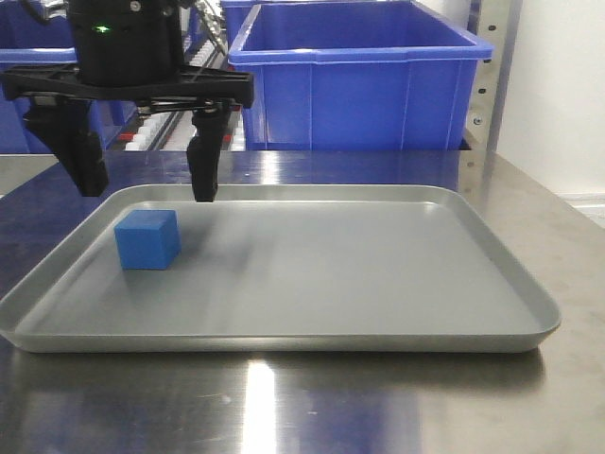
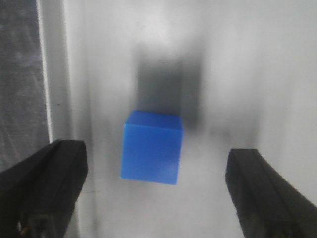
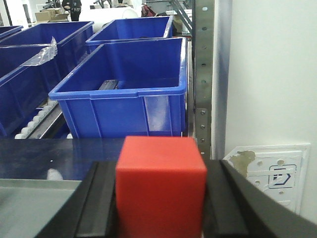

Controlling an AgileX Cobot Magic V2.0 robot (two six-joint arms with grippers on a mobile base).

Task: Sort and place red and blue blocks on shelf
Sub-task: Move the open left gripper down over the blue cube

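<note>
The left gripper (image 1: 146, 192) hangs over the far left corner of a shallow grey tray (image 1: 284, 340). Its black fingers (image 1: 203, 170) are spread wide and touch nothing. The blue block (image 1: 147, 238) sits flat on the tray floor just below them. In the left wrist view it lies between the two fingers with clear space on either side.

The right gripper (image 3: 161, 210) is off to the right of the tray. Its fingers (image 3: 99, 198) are clamped on the sides of the red block (image 3: 161, 173), which is carried level.

The tray rests on a scuffed, reflective steel tabletop (image 1: 284, 407). Behind the table stands the shelf (image 3: 203, 74), with a perforated grey upright and white roller tracks (image 3: 34, 119) carrying large blue bins (image 1: 359, 76). To the right are a plain white wall (image 1: 558, 95) and a wall socket plate (image 3: 267, 173).
</note>
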